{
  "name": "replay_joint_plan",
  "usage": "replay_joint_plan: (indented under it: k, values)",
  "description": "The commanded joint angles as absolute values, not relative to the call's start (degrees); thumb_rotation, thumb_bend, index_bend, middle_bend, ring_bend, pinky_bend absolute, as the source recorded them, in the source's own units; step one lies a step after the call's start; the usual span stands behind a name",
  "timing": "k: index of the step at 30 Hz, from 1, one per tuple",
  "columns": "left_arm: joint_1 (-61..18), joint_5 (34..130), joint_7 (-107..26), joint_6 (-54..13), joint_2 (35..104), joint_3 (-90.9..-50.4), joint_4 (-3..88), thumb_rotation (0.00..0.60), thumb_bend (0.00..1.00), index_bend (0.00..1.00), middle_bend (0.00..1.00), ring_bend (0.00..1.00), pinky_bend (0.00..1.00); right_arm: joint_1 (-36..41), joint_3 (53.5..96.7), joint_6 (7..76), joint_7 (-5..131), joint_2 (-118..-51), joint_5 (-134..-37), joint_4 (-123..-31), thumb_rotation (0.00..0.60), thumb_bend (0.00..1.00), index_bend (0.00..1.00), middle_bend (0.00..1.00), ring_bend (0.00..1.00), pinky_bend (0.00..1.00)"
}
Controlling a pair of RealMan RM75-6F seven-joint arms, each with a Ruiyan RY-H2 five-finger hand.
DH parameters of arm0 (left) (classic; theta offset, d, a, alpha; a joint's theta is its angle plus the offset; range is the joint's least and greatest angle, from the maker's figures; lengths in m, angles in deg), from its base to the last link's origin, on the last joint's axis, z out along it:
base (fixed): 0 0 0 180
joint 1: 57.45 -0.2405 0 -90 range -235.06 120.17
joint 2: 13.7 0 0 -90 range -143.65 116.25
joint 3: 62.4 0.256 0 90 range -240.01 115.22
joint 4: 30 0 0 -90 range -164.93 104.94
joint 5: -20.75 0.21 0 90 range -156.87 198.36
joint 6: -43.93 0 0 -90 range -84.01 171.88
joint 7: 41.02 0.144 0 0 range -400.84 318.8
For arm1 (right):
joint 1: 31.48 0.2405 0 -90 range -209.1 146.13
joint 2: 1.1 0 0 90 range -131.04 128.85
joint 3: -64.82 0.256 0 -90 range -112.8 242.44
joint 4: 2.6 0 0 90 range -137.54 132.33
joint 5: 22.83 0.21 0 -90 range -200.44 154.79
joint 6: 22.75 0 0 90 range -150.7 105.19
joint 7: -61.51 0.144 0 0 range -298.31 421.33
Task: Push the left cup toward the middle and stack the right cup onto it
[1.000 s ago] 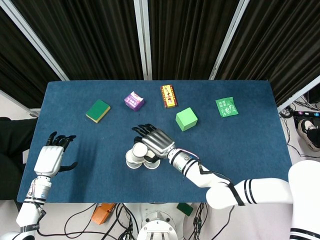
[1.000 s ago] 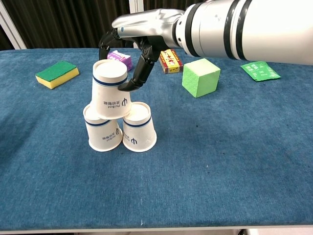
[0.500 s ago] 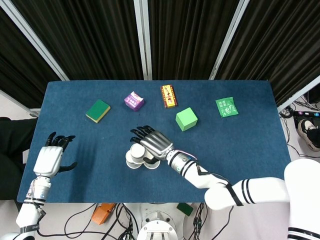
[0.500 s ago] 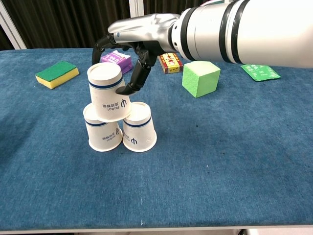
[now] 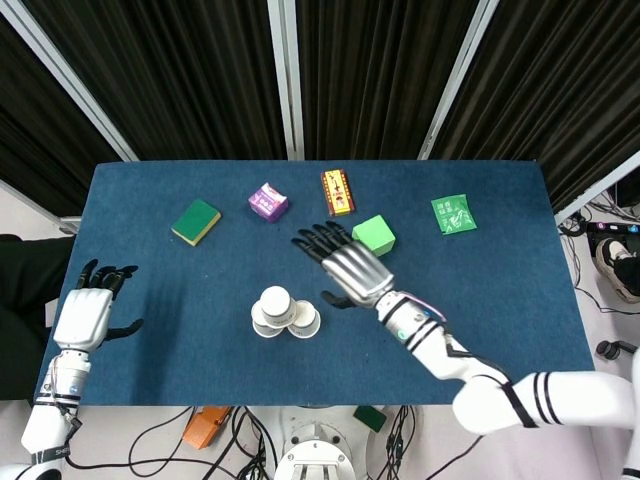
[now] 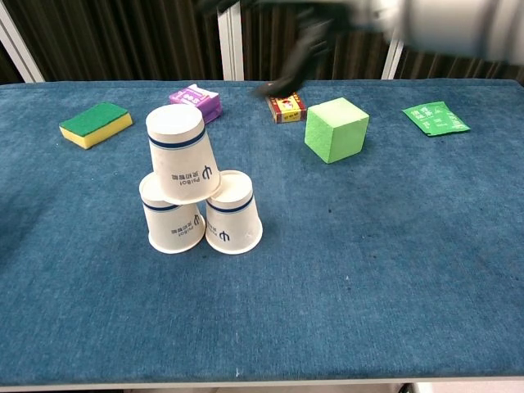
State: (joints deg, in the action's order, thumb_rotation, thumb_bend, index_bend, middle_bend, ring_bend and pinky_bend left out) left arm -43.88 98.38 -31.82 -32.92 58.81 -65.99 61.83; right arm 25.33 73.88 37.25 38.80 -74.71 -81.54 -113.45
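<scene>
Three white paper cups with blue bands stand upside down near the table's front middle. Two are side by side, the left cup (image 6: pixel 169 219) touching the right cup (image 6: pixel 233 214). The third cup (image 6: pixel 180 154) rests tilted on top of both, also seen from above as the top cup (image 5: pixel 275 301). My right hand (image 5: pixel 348 267) hovers open above the table, up and to the right of the stack, fingers spread, holding nothing; in the chest view it shows only as a blur at the top edge. My left hand (image 5: pixel 88 312) is open at the table's left front edge.
Along the far side lie a green-and-yellow sponge (image 5: pixel 196 221), a purple box (image 5: pixel 268 201), an orange packet (image 5: pixel 338 191), a green cube (image 5: pixel 373 235) and a green sachet (image 5: pixel 453 214). The blue table (image 5: pixel 500 290) has bare cloth right of the cups.
My right hand has let go of the top cup and lifted away to the upper right. The cup stays tilted on the two below. My left hand has drifted slightly outward.
</scene>
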Motion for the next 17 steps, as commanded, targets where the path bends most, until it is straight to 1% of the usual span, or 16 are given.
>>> replay_joint_plan:
  k: [1,3,6,9,13,17]
  values:
    - [-44.37,98.53,-33.41,-33.64,58.33,-66.30,60.23,0.600,0.18,0.17,0.25,0.17,0.03,13.35,66.65,49.84,41.12,-66.74,-93.08,-115.34,0.600,0.33,0.01,0.11,0.00,0.06]
    - [-44.81,99.39,-35.99,-34.58,58.23,-66.44,58.88,0.600,0.18,0.17,0.25,0.17,0.03,7.82,63.34,55.17,43.54,-64.42,-97.60,-113.74,0.600,0.31,0.00,0.10,0.00,0.06]
    - [-45.85,100.75,-39.86,-36.40,58.47,-66.30,56.19,0.600,0.18,0.17,0.25,0.17,0.03,0.15,59.54,62.25,48.82,-62.79,-102.27,-109.69,0.600,0.31,0.00,0.09,0.00,0.06]
    - [-47.24,101.17,-41.59,-37.91,58.40,-65.81,54.53,0.600,0.18,0.17,0.25,0.17,0.03,-6.79,56.89,67.97,54.36,-62.31,-104.47,-105.31,0.600,0.31,0.00,0.08,0.00,0.05]
    - [-49.52,101.97,-43.66,-40.52,58.08,-64.95,53.64,0.600,0.17,0.17,0.25,0.17,0.03,-13.91,54.69,72.22,61.86,-62.37,-105.61,-100.65,0.600,0.31,0.00,0.07,0.00,0.03]
    - [-51.42,102.94,-43.60,-42.59,57.50,-63.93,54.02,0.600,0.17,0.17,0.25,0.17,0.03,-18.40,53.38,72.94,67.18,-62.76,-106.37,-97.14,0.600,0.31,0.00,0.06,0.00,0.00]
